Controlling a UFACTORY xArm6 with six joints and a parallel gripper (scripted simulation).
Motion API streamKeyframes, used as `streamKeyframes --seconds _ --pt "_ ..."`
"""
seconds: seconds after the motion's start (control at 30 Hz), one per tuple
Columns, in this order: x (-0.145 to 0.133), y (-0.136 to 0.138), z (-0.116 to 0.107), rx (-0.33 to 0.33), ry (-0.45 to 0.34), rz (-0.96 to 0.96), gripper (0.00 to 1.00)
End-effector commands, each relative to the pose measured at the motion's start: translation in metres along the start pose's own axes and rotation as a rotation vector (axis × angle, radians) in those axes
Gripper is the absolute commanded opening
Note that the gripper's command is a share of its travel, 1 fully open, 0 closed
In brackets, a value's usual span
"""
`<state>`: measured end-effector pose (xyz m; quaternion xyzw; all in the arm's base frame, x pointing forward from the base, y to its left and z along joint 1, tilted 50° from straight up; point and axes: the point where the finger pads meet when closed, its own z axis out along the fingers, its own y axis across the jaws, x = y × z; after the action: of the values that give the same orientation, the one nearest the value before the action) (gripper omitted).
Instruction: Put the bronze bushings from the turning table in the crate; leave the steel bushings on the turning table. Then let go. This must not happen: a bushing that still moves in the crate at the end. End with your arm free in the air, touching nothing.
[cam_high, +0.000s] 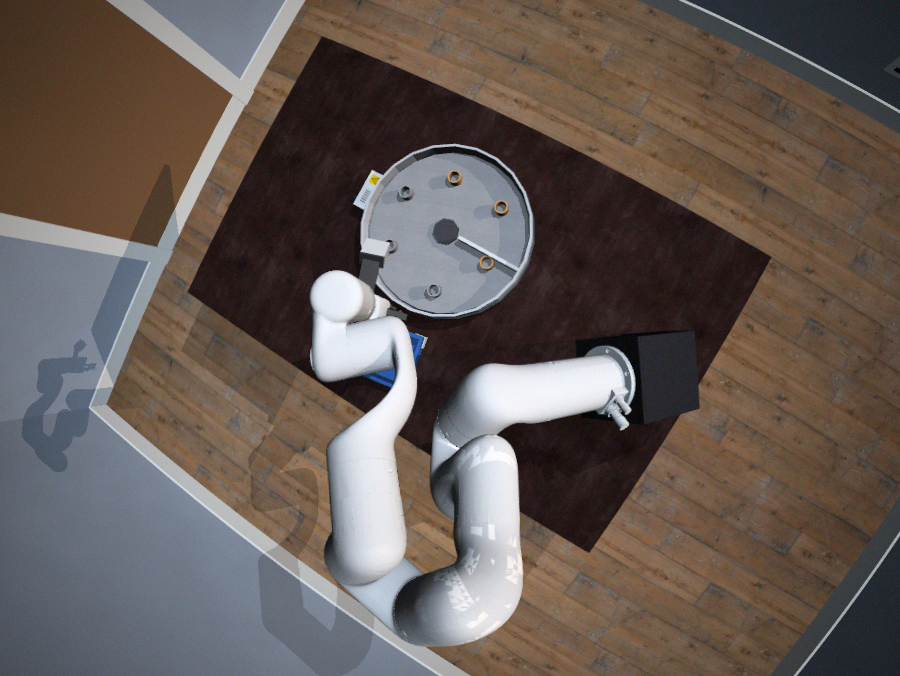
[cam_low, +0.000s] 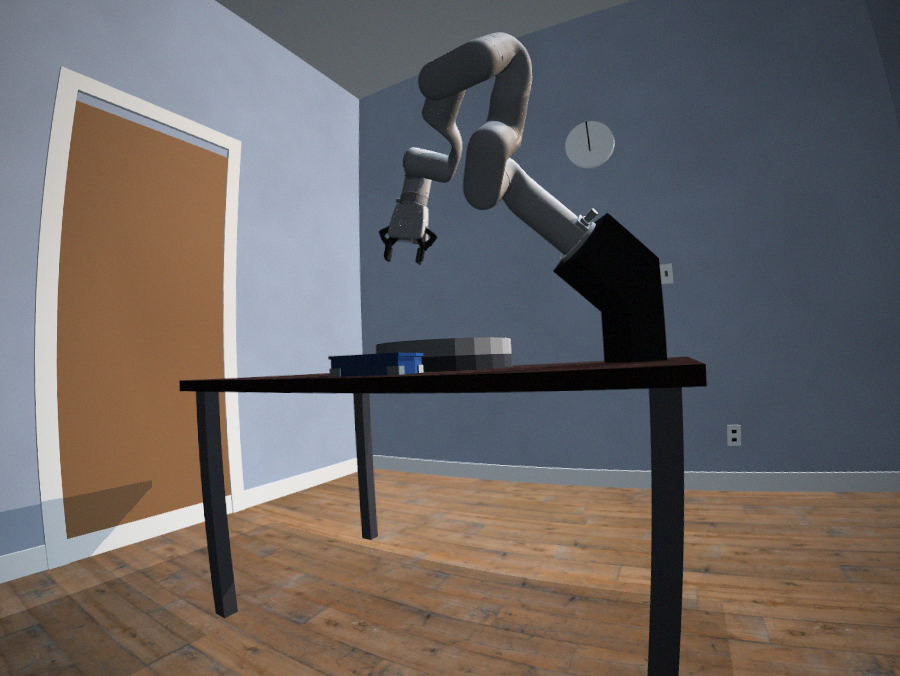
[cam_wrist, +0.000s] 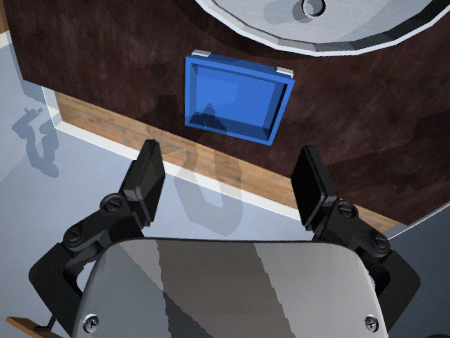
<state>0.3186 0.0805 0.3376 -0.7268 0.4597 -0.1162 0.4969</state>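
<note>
The grey round turning table (cam_high: 436, 269) (cam_low: 451, 346) (cam_wrist: 350, 30) holds three bronze bushings: one bushing (cam_high: 454, 183) at the back, another (cam_high: 501, 213) on the right, and a third (cam_high: 486, 268) close beside the pale bar. Three steel bushings also lie on it: one (cam_high: 405, 197) at back left, one (cam_high: 392, 247) partly hidden by the arm, and one (cam_high: 433, 296) at the front. The blue crate (cam_high: 418, 345) (cam_low: 371, 363) (cam_wrist: 188, 92) looks empty in the wrist view; the arm covers much of it in the top view. My gripper (cam_low: 403, 260) (cam_wrist: 230, 159) is open and empty, high above the tabletop.
The turning table has a raised rim, a dark central hub (cam_high: 445, 231) and a pale bar (cam_high: 502, 261) running from hub to rim. A label plate (cam_high: 368, 189) sits at its left edge. The crate stands near the edge of the dark tabletop (cam_high: 625, 276).
</note>
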Motion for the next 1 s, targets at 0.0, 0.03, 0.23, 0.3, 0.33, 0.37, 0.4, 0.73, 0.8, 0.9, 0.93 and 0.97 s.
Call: streamKeyframes --seconds 0.0,0.03,0.23,0.3,0.33,0.37,0.4,0.73,0.8,0.9,0.93,0.97 --pt "0.033 0.014 0.019 -0.034 0.011 0.162 1.0" --pt "0.034 0.015 0.019 -0.034 0.011 0.166 1.0" --pt "0.07 0.047 0.033 -0.069 0.039 0.376 1.0" --pt "0.073 0.051 0.034 -0.073 0.042 0.4 1.0" --pt "0.085 0.063 0.038 -0.084 0.053 0.474 1.0" --pt "0.089 0.069 0.04 -0.089 0.057 0.504 1.0" --pt "0.091 0.071 0.04 -0.09 0.059 0.515 1.0" --pt "0.129 0.129 0.051 -0.129 0.109 0.812 1.0" --pt "0.136 0.143 0.053 -0.138 0.121 0.882 1.0" --pt "0.144 0.164 0.055 -0.148 0.138 0.976 1.0" --pt "0.145 0.167 0.055 -0.15 0.141 0.992 1.0" --pt "0.145 0.167 0.055 -0.15 0.141 0.992 1.0"
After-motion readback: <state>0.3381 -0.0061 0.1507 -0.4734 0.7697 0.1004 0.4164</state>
